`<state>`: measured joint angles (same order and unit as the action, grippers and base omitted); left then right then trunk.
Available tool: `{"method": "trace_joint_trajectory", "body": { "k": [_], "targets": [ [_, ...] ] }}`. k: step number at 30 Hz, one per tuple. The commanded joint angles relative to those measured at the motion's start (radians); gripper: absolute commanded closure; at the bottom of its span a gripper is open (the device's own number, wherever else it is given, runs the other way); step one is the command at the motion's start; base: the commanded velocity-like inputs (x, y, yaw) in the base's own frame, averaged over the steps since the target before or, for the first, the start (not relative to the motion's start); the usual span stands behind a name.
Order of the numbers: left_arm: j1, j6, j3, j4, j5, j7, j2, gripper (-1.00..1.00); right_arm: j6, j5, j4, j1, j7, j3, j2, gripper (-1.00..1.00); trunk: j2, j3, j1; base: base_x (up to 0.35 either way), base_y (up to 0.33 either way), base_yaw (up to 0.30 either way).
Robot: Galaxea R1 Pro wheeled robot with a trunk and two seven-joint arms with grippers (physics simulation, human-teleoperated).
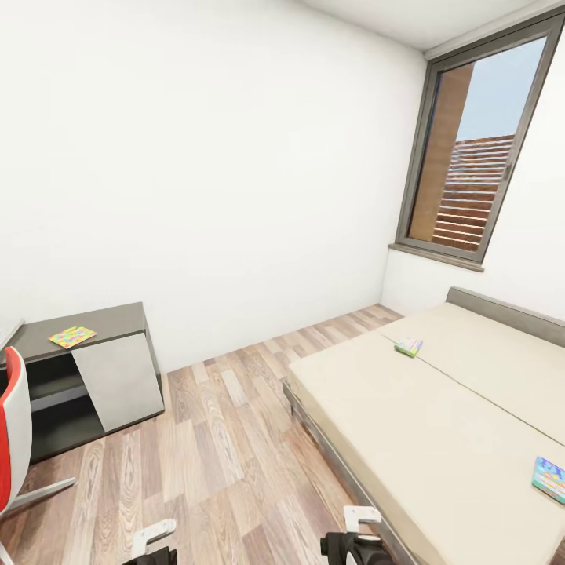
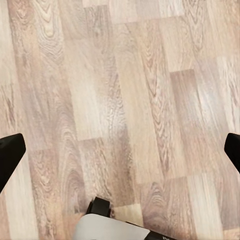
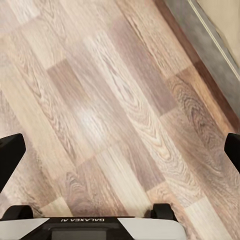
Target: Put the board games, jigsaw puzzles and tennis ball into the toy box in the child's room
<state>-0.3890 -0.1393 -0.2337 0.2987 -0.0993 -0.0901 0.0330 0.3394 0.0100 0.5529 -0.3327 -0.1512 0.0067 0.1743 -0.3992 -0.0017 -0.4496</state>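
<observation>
Your left gripper and right gripper: jaws spread wide, empty, over wood-plank floor | two flat colourful game boxes on beige-mattressed bed | thin multicoloured puzzle square on low dark grey desk

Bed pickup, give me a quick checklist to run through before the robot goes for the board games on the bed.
1. Two board games located on the bed: ok, a green-edged one farther up the mattress and a light blue one at the head view's right edge.
2. Left gripper free: ok, fingers spread wide over bare wood floor.
3. Right gripper free: ok, open, nothing between the fingers.
4. Games within reach: not ok, both lie well beyond the grippers; the base likely must move closer.
5. Toy box in sight: not ok.
6. Multicoloured square board on the dark grey desk: cannot tell if it is a puzzle.
</observation>
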Motion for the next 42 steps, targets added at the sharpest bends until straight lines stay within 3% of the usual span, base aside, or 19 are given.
{"method": "trace_joint_trajectory", "body": {
  "k": [1,42],
  "targets": [
    [0.000,-0.005,0.002,0.002,-0.011,-0.003,0.000,-1.00,0.003,-0.001,0.000,0.000,-0.004,0.001,0.000,-1.00,-0.001,0.000,0.000,0.000,0.000,0.000],
    [0.004,-0.001,0.004,0.002,-0.010,-0.002,0.001,-1.00,-0.003,0.001,-0.006,0.001,-0.008,0.001,0.000,-1.00,-0.001,-0.002,0.000,0.000,-0.025,0.001]
  ]
}}
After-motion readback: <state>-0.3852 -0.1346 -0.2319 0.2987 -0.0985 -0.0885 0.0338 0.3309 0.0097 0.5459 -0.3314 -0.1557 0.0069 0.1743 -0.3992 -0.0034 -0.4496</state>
